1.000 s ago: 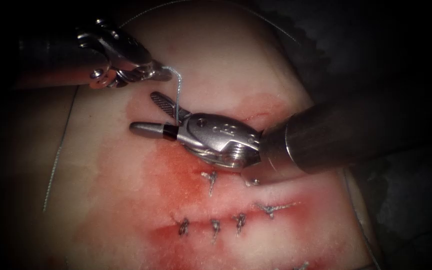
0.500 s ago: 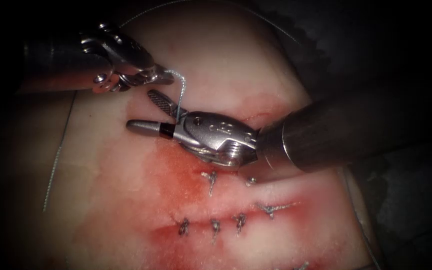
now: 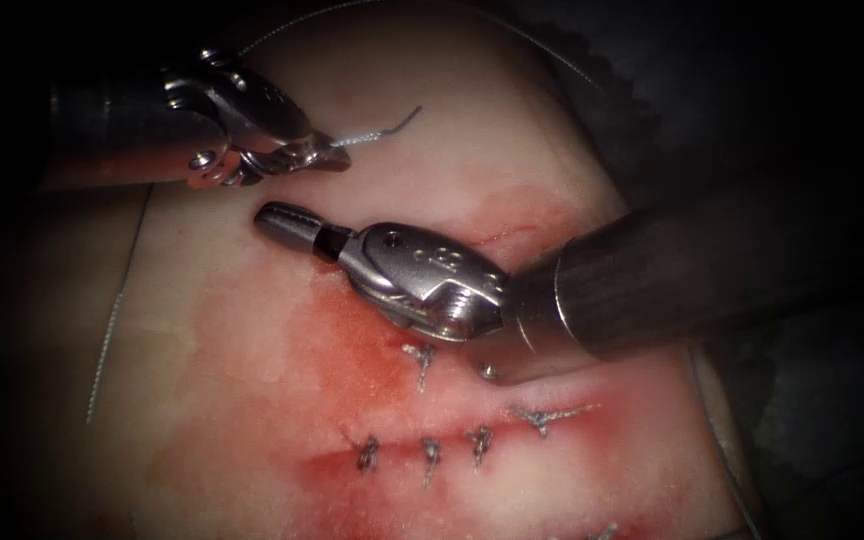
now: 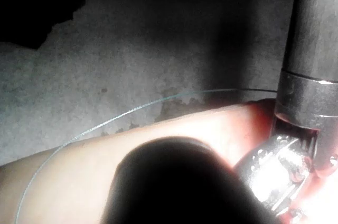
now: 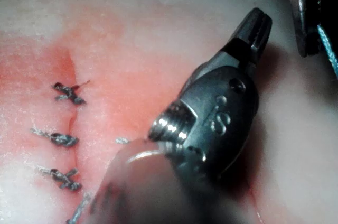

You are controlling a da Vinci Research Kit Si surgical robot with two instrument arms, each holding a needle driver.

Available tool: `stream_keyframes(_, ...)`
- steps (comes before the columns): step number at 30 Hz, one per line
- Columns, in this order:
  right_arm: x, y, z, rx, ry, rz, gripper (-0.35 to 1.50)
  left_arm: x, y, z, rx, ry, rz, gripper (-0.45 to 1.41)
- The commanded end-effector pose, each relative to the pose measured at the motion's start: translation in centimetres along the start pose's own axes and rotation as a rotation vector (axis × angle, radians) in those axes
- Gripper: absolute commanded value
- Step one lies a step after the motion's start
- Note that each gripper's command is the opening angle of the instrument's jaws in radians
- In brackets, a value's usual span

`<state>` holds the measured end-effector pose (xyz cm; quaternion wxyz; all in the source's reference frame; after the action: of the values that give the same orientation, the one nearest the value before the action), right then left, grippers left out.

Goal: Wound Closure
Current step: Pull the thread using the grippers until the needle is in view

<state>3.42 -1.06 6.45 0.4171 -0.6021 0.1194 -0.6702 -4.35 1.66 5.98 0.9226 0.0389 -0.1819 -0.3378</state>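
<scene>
The cut (image 3: 452, 440) in the tissue (image 3: 252, 400) looks mostly closed, with a row of knotted stitches (image 3: 430, 455) across it below the right tool (image 3: 287, 222), and no needle in sight. A second ago that tool's jaws were spread around the thread; now they're shut on nothing. A short cut end of thread (image 3: 382, 130) sticks out from the left tool (image 3: 327, 155), which is clamped on it just above.
</scene>
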Motion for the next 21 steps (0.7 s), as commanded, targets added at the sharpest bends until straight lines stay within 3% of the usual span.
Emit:
stream_keyframes(1, 0.04, 0.02, 0.05, -0.004, 0.0, 0.001, -0.35, -0.09, 0.04, 0.04, -0.002, -0.004, 0.0, -0.45)
stream_keyframes(3, 0.0, 0.0, 0.01, 0.0, -0.004, 0.005, -0.35, -0.08, 0.08, 0.0, 0.002, -0.006, 0.001, -0.45)
stream_keyframes(4, -0.11, -0.04, -0.07, 0.023, -0.026, 0.008, 0.37, -0.06, 0.18, -0.07, 0.01, -0.007, 0.004, -0.45)
stream_keyframes(5, -0.21, -0.08, -0.14, 0.038, -0.043, -0.014, 0.79, -0.04, 0.24, -0.12, 0.006, -0.01, 0.005, -0.45)
stream_keyframes(7, -0.38, -0.15, -0.29, 0.046, -0.076, -0.023, 1.01, 0.02, 0.41, -0.26, 0.006, -0.011, 0.013, -0.45)
stream_keyframes(8, -0.58, -0.25, -0.49, 0.088, -0.127, -0.021, 1.21, 0.15, 0.56, -0.4, 0.022, -0.012, 0.026, -0.45)
stream_keyframes(12, -0.92, -0.44, -0.87, 0.168, -0.2, 0.011, 1.38, 0.4, 0.82, -0.6, 0.043, 0.01, 0.037, -0.45)
stream_keyframes(16, -1.17, -0.64, -1.18, 0.256, -0.213, 0.023, 1.35, 0.71, 0.99, -0.71, 0.066, 0.089, 0.014, -0.45)
stream_keyframes(18, -1.24, -0.72, -1.25, 0.307, -0.221, 0.035, 1.35, 0.97, 1.09, -0.75, 0.072, 0.151, 0.005, -0.45)
stream_keyframes(21, -1.16, -0.7, -1.21, 0.311, -0.229, 0.04, 1.36, 1.22, 1.21, -0.82, 0.086, 0.192, -0.021, -0.45)
